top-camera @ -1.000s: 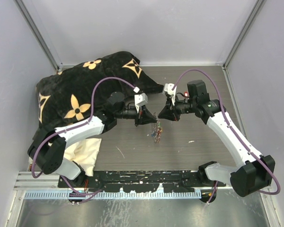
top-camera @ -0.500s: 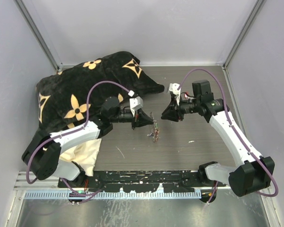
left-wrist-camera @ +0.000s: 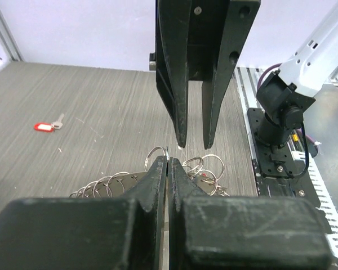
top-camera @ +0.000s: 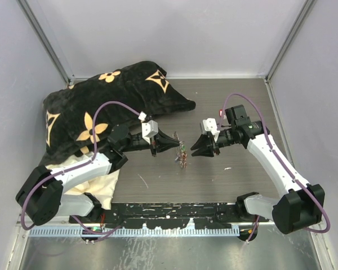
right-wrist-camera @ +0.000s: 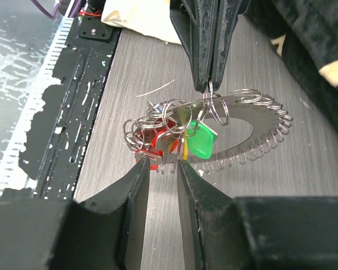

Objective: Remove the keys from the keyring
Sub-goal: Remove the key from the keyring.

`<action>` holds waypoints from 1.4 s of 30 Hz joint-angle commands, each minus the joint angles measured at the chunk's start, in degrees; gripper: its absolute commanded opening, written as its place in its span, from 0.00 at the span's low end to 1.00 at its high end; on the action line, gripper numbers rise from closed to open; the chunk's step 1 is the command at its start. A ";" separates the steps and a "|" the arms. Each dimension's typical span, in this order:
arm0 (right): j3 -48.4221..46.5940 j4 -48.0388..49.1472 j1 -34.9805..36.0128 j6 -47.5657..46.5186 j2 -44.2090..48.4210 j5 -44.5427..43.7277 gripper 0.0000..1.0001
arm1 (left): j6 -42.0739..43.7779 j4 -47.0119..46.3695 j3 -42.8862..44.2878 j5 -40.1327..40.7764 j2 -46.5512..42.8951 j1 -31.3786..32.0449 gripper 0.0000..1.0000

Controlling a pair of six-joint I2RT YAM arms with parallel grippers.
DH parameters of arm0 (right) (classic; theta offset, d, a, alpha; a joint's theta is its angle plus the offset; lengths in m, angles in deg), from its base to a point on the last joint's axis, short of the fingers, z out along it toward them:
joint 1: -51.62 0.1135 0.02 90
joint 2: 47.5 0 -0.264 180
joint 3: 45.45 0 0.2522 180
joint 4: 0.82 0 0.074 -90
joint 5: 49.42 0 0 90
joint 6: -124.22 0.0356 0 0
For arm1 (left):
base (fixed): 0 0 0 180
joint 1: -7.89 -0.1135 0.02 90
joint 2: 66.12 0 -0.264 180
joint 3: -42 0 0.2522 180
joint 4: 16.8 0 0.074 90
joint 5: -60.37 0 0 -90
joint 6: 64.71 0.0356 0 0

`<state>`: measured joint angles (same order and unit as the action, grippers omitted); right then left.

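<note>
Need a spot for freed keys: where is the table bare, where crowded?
Bare: the strip between the keyring and the base rail, and the far corner between the black cushion and right arm. Crowded: the centre, where left gripper and right gripper meet.

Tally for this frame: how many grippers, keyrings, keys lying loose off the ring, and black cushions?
Grippers: 2 (left gripper, right gripper)
Keyring: 1
Loose key: 1
Black cushion: 1
Total: 5
</note>
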<state>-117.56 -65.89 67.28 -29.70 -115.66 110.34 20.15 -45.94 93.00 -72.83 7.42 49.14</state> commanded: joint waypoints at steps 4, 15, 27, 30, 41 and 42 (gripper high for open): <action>0.19 7.32 1.49 -2.10 -0.80 3.65 0.31 | -0.15 -8.74 -0.89 2.74 -4.15 1.47 0.00; -1.33 12.37 2.15 2.84 -2.25 2.31 0.25 | 0.40 -8.96 -0.84 3.71 -3.75 2.73 0.00; -2.48 11.51 3.36 2.21 -2.35 4.33 0.11 | 0.31 -9.22 -0.91 4.07 -3.66 3.21 0.00; -2.78 10.13 3.45 1.11 -2.17 5.81 0.11 | 0.23 -9.44 -1.19 4.51 -3.54 3.23 0.00; -3.58 10.26 3.50 1.60 -2.01 4.91 0.11 | -0.17 -10.00 -0.98 4.56 -2.88 3.51 0.00; -3.66 10.26 3.48 1.61 -1.98 4.95 0.12 | -0.27 -9.99 -0.94 4.63 -2.81 3.53 0.00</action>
<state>-118.61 -56.05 70.43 -27.53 -118.04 113.97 20.08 -49.06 91.18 -68.90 5.10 52.42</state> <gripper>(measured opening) 0.112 0.007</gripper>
